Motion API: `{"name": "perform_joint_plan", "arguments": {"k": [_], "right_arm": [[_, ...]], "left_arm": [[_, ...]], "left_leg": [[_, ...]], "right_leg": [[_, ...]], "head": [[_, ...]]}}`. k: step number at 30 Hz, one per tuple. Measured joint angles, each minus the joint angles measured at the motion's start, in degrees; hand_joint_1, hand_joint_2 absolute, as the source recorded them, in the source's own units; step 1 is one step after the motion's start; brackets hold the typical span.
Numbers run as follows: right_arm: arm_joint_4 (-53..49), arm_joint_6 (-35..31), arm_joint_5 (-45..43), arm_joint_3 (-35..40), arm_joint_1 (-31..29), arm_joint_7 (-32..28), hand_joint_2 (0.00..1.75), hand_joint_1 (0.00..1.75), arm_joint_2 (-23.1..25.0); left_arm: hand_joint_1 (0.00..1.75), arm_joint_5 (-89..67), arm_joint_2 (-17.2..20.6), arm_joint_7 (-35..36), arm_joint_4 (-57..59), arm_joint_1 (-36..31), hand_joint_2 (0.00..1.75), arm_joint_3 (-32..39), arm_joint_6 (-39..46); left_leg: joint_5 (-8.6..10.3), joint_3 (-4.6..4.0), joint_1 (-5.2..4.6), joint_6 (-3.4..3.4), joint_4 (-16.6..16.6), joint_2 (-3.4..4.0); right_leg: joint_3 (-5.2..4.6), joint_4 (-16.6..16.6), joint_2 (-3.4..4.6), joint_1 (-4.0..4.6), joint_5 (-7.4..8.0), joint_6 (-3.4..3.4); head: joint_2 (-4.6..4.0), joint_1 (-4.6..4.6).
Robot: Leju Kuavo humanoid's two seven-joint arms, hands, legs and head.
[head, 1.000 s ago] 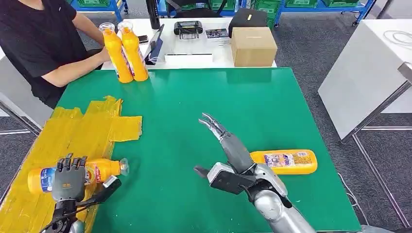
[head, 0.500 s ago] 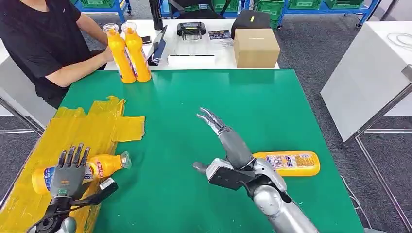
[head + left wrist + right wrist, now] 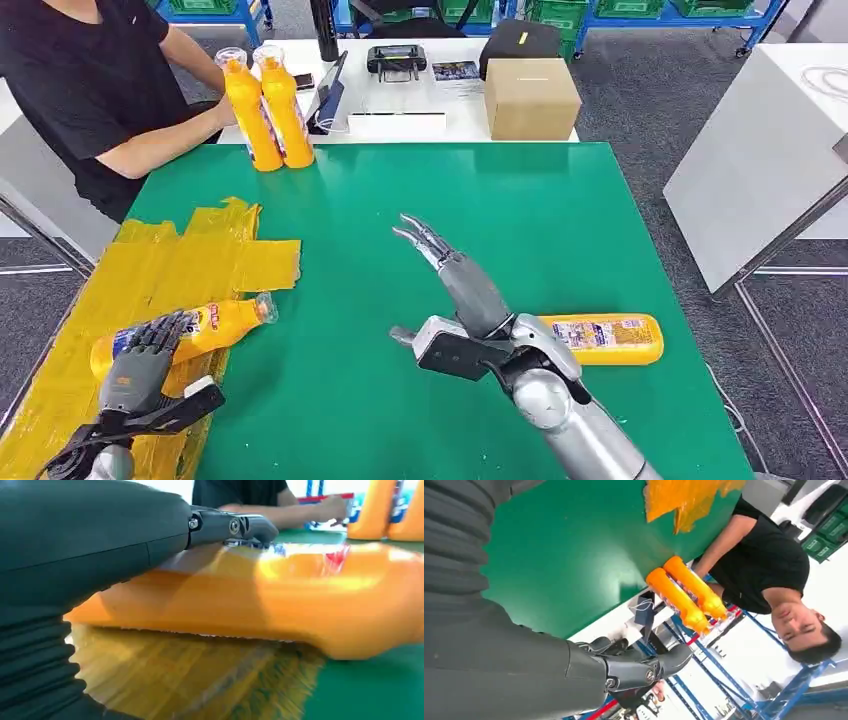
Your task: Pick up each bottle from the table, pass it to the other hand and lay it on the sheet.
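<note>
An orange bottle (image 3: 215, 322) lies on its side on the yellow sheet (image 3: 190, 265), cap toward the table's middle. My left hand (image 3: 140, 365) is over the bottle's base half, fingers spread and not wrapped around it. The left wrist view has the bottle (image 3: 300, 595) lying on the sheet (image 3: 200, 680) below my left hand's fingers (image 3: 235, 526). A second orange bottle (image 3: 605, 338) lies on the green table (image 3: 560, 220), right of my right arm. My right hand (image 3: 465, 285) hovers over the table's middle, fingers stretched out and empty.
A person (image 3: 80, 80) at the far left sits beside two upright orange bottles (image 3: 268, 100) at the table's far edge. Behind it a white desk carries a cardboard box (image 3: 530, 98) and small devices. A white table (image 3: 760, 130) stands to the right.
My left hand turned and shifted slightly, staying over the bottle; the bottle stays on the sheet. My right hand edged forward. The camera shifted slightly.
</note>
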Motion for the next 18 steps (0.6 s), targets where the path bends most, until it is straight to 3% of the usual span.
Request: {"name": "perform_joint_plan", "arguments": {"k": [7, 11, 18], "right_arm": [[1.25, 0.26, -0.28, 0.24, -0.66, -0.15, 1.75, 0.00, 0.15], [1.27, 0.04, -0.31, 0.42, -0.38, -0.42, 1.75, 0.00, 0.15], [0.63, -1.97, 2.96, -0.39, 3.89, -1.18, 1.75, 0.00, -0.42]], "left_arm": [[0.00, 9.59, 0.29, -6.72, -3.91, 2.59, 0.00, 2.34, -7.88], [0.00, 24.80, -0.48, -8.80, -8.33, 5.42, 0.00, 3.13, -13.64], [0.00, 49.35, -4.59, -9.12, -18.89, 10.17, 0.00, 5.86, -27.54]], "left_leg": [[-0.17, 0.25, 0.09, -0.01, -0.04, -0.02], [-0.13, 0.15, 0.11, 0.03, 0.02, 0.25], [-0.17, -0.76, 0.10, 0.04, 0.12, 0.50]], "right_leg": [[0.20, 0.01, -0.06, 0.11, -0.21, -0.03], [-0.02, 0.04, 0.09, 0.12, -0.17, 0.01], [-1.02, 0.03, 0.32, 0.11, -0.12, 0.07]], "head": [[0.00, 0.02], [0.00, 0.02], [0.00, 0.04]]}}
